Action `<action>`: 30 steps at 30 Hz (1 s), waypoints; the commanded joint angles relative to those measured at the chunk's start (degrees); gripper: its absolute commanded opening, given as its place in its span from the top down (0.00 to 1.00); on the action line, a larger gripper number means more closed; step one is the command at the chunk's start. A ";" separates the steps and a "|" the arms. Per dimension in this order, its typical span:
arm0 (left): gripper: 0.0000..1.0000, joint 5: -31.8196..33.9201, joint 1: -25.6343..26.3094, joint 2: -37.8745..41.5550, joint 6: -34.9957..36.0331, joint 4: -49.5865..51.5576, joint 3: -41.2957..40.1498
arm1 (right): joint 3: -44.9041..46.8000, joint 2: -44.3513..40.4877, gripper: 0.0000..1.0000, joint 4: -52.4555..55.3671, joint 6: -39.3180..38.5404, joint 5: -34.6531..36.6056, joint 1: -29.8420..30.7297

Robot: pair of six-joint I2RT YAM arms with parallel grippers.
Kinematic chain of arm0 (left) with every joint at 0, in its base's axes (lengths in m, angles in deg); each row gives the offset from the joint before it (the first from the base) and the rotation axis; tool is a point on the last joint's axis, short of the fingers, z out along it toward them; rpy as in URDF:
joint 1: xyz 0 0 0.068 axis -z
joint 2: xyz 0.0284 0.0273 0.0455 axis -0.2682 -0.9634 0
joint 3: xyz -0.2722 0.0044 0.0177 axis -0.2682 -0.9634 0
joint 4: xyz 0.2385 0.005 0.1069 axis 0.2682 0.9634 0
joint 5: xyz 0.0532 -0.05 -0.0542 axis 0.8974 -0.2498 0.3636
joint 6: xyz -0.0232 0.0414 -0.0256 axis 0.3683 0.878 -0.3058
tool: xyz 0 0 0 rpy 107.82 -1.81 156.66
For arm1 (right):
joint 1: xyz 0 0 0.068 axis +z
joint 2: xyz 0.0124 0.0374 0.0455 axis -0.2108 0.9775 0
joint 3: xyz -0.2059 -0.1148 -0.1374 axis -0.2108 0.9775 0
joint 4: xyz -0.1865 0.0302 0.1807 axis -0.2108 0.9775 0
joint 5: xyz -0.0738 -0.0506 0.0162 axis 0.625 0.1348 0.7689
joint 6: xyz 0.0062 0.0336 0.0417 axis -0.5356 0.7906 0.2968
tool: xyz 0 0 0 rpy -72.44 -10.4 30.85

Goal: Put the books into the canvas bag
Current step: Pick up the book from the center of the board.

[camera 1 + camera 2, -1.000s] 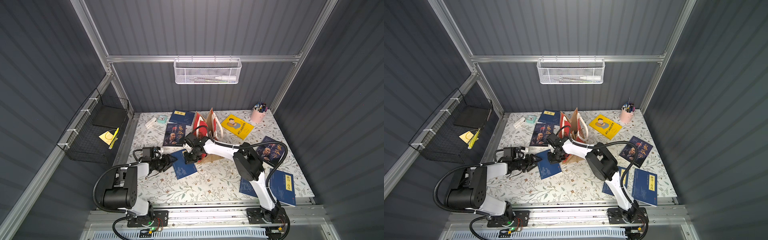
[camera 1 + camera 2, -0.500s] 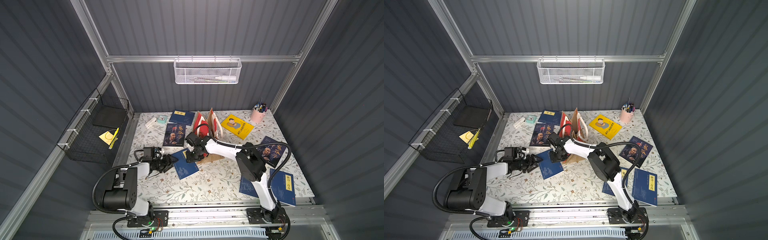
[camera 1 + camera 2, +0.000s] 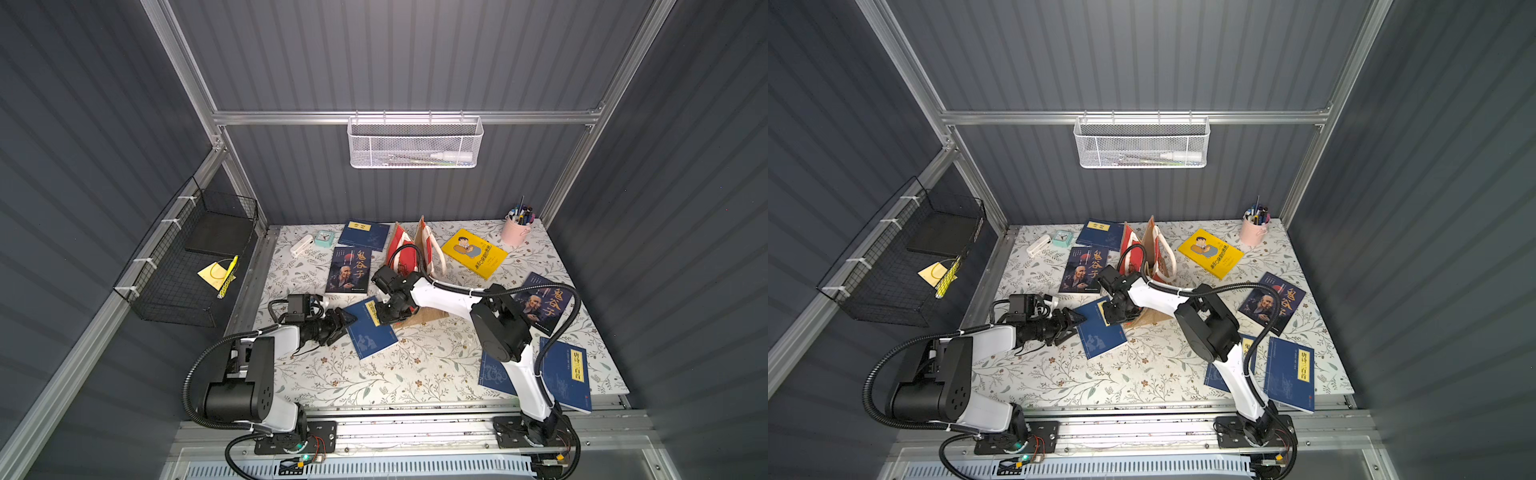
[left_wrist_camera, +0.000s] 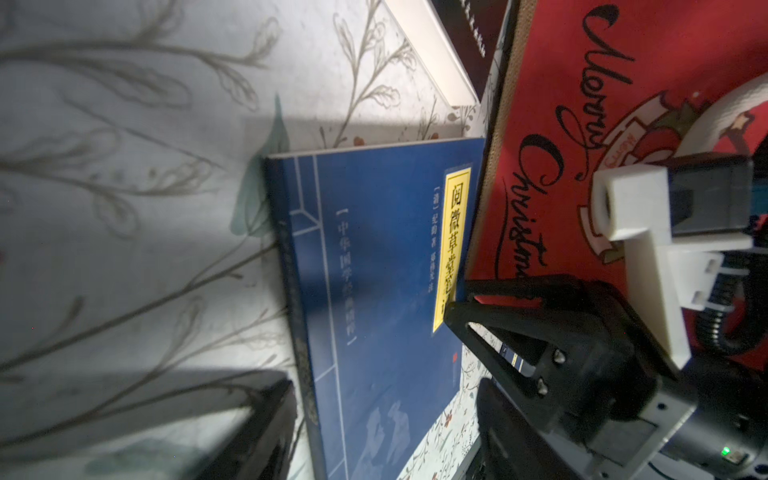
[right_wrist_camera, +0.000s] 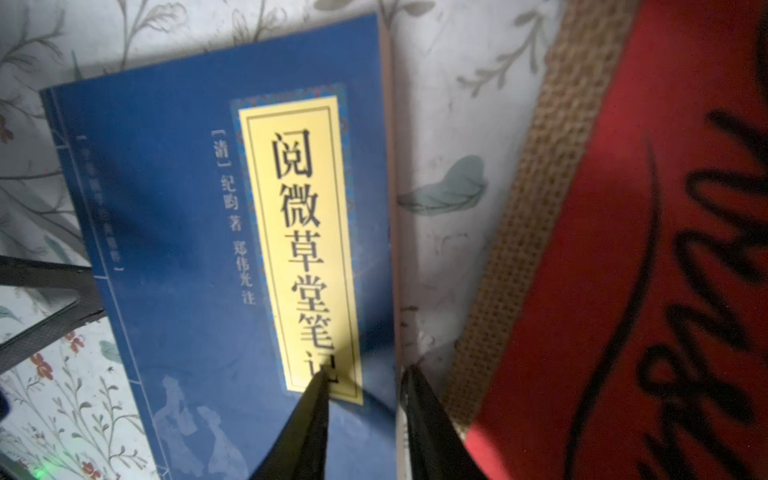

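Observation:
A navy book with a yellow label lies flat just left of the canvas bag, which stands upright with a red printed face. My left gripper is open, low on the table at the book's left edge, one finger on each side of its corner. My right gripper points down at the book's right edge. Its jaws are slightly apart, one tip on the yellow label, one beside the page edge. More books lie around.
A mint clock and a pink pen cup stand at the back. A black wire basket hangs on the left wall, a white mesh basket on the back wall. Two navy books lie front right beside the right arm.
My right gripper has shifted slightly right to the navy book's right edge. The left gripper's jaws have stayed about as open at the book's left edge.

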State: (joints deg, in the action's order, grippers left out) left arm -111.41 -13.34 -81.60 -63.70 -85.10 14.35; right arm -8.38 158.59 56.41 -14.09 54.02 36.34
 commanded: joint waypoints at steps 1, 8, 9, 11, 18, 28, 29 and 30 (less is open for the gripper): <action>0.29 0.44 0.07 -2.01 -2.85 0.36 -3.43 | 1.83 1.94 0.71 0.71 0.88 -1.69 -0.70; 0.31 -7.04 0.07 -1.63 -6.61 -8.94 -4.82 | 5.00 1.00 0.75 -3.76 4.69 -9.16 -1.52; 0.33 -6.97 0.07 -0.45 -6.53 -8.71 -4.78 | 5.41 0.68 0.75 -4.33 5.24 -10.87 -1.66; 0.38 -6.41 0.07 1.89 -6.46 -8.11 -4.56 | 5.73 -0.02 0.76 -4.66 5.56 -11.72 -1.77; 0.54 -5.43 0.07 7.28 -6.79 -6.32 -3.41 | 5.98 -1.03 0.76 -6.41 7.42 -14.81 -1.84; 0.55 -1.89 0.20 3.77 -3.61 -1.28 -3.17 | 7.80 -2.19 0.76 -7.78 8.67 -15.24 -1.40; 0.54 -1.79 0.16 3.12 -3.54 -1.67 -3.45 | 7.91 -2.10 0.76 -8.07 8.84 -15.32 -1.40; 0.54 -1.98 0.22 2.19 -3.92 -2.69 -3.81 | 8.10 -1.93 0.76 -8.34 9.09 -15.52 -1.32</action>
State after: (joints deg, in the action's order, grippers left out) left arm -111.94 -14.15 -77.49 -69.12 -89.34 10.15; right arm -1.82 156.54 49.15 -6.74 42.57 33.68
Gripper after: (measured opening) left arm 0.458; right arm 0.237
